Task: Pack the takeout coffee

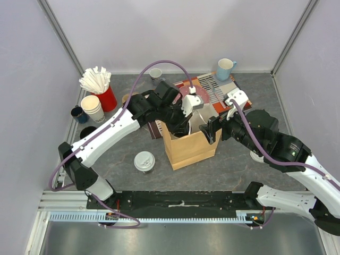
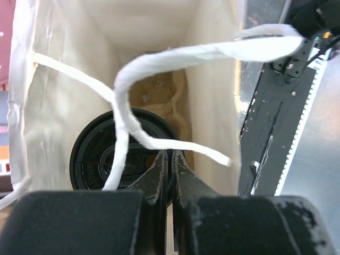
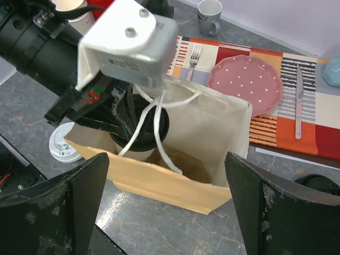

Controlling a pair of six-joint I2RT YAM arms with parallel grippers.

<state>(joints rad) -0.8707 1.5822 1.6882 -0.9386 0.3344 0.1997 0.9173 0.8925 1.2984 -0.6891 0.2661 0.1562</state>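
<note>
Just left of the brown paper bag, on its near side, a white lid lies on the table. Inside the bag sits the cream cup with black lid. The left gripper reaches into the bag, its fingers pressed together over the lid's edge among the bag's white handles. The right gripper hovers at the bag's right side, spread wide. A pink plate lies beyond the bag.

Pink plate (dotted), 1 fork on striped placemat.
</note>
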